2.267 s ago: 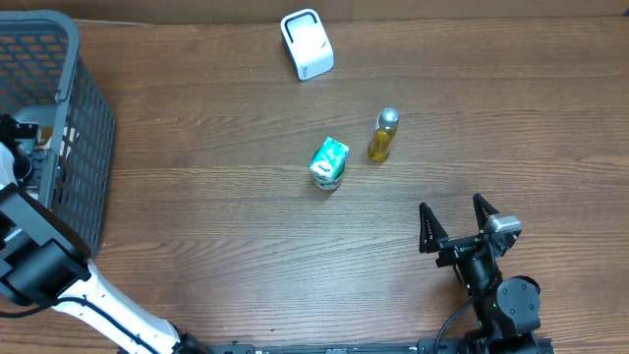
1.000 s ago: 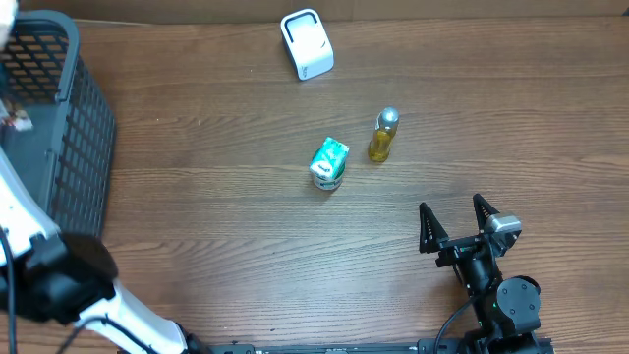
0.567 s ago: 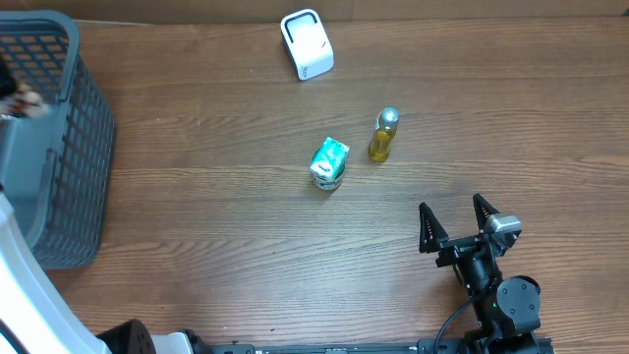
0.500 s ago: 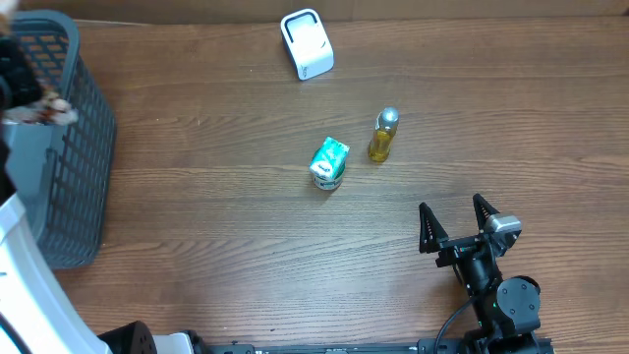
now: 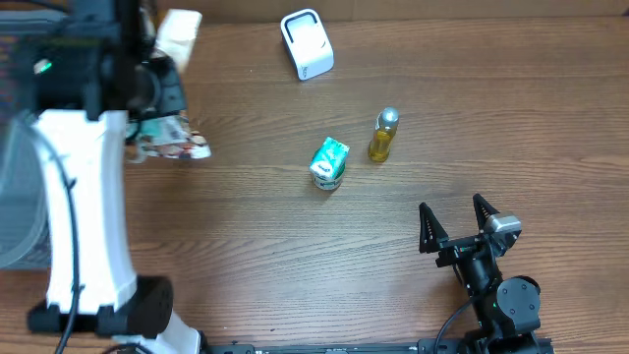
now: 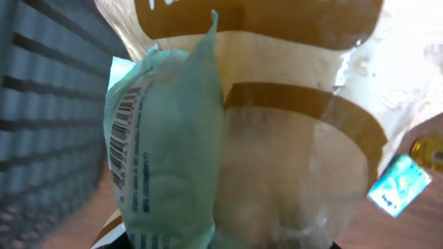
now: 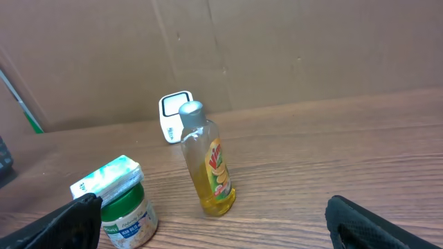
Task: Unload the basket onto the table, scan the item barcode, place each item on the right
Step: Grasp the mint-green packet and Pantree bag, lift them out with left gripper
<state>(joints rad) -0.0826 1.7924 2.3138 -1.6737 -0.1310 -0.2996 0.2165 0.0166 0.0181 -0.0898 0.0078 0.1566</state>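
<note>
Across the wooden table, the biggest change is the left arm. Half a second ago it stood at the far-left edge over the grey basket. Now it has swung right and rises tall over the table's far-left part, hiding much of the basket.

The left gripper has come with it, clamped part-way closed on the packet, which it carries. The packet was at the basket's rim and now hangs clear of it, over the table, left of the scanner and nearer to us.

From above, the packet's long axis runs roughly from far to near, its ends showing beyond and in front of the gripper. In the left wrist view it fills the frame lengthwise. A pale green panel lies along its left side, turned toward the basket's wall, and carries the barcode.

The right gripper sits where it was at the near right, fingers spread wide with nothing between them. The white scanner at the far edge is unmoved. So are the teal carton on the green-lidded jar and, just to their right, the yellow bottle.
</note>
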